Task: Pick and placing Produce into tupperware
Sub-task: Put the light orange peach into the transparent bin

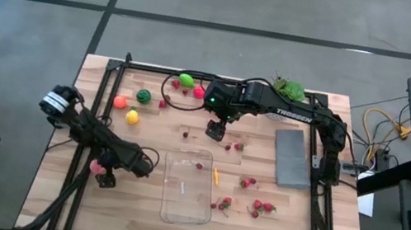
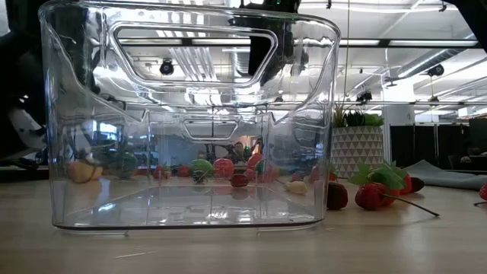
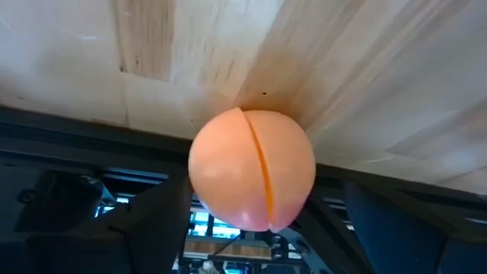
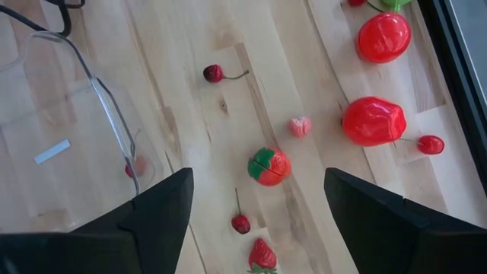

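Wooden table edge, left wrist and high views: peach (image 3: pixel 252 168).

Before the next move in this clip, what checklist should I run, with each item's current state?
1. Left gripper has a piece: ok, a peach-coloured fruit sits between its fingers.
2. Grip secure: cannot tell.
3. Tupperware upright and open for a drop: ok.
4. Tupperware free of obstruction: ok, it looks nearly empty.
5. Right gripper out of the left arm's way: ok, it hangs open beyond the tupperware, over loose cherries.
6. Produce left on the table: not ok, many pieces remain outside.
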Robot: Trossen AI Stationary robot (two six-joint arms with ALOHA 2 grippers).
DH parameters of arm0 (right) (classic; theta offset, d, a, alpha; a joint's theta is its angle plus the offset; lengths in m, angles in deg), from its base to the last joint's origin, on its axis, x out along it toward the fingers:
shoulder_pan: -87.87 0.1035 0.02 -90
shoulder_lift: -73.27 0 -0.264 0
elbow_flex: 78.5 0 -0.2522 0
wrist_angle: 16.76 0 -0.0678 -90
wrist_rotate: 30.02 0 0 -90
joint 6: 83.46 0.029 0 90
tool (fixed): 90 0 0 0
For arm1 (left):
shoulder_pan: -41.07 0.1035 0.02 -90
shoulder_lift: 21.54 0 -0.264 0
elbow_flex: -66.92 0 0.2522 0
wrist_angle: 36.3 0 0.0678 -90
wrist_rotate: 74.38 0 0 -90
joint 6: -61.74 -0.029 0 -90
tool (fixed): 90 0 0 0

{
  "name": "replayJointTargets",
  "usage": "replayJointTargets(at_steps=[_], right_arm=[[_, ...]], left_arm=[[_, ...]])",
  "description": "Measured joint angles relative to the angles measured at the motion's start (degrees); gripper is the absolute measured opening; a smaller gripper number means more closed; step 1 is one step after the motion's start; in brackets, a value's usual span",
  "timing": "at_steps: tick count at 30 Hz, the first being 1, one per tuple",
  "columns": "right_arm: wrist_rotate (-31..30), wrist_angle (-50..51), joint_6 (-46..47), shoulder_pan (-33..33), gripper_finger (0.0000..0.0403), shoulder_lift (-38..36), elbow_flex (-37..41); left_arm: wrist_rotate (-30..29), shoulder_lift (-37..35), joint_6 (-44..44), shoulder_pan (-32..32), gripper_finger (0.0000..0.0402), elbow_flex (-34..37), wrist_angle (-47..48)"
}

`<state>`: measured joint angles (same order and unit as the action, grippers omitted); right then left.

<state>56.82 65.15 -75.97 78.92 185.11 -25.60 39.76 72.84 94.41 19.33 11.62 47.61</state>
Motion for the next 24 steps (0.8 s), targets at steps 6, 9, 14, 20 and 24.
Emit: replayJointTargets(at_steps=[6, 9, 14, 20, 24], right_arm=[[0.0, -0.81, 0.02, 0.0, 0.0288, 0.0, 0.0], [0.0, -1.47, 0.29, 0.0, 0.0288, 0.0, 0.0], [0.0, -1.54, 0.44, 0.0, 0.0288, 0.0, 0.0], [0.0, -1.52, 1.11, 0.0, 0.0288, 0.0, 0.0], [0.0, -1.52, 1.11, 0.0, 0.0288, 0.0, 0.0]], left_arm=[[-3.41, 1.39, 4.26, -1.26, 0.032, 0.09, -0.52], [-3.69, 1.82, 4.54, -1.26, 0.0319, 0.09, -0.61], [-3.69, 2.4, 4.54, -1.35, 0.0307, 0.52, -0.67], [-3.82, 3.0, 4.55, -1.94, 0.0268, 0.85, -0.66], [-3.93, 3.0, 4.58, -1.96, 0.0253, 0.85, -0.65]])
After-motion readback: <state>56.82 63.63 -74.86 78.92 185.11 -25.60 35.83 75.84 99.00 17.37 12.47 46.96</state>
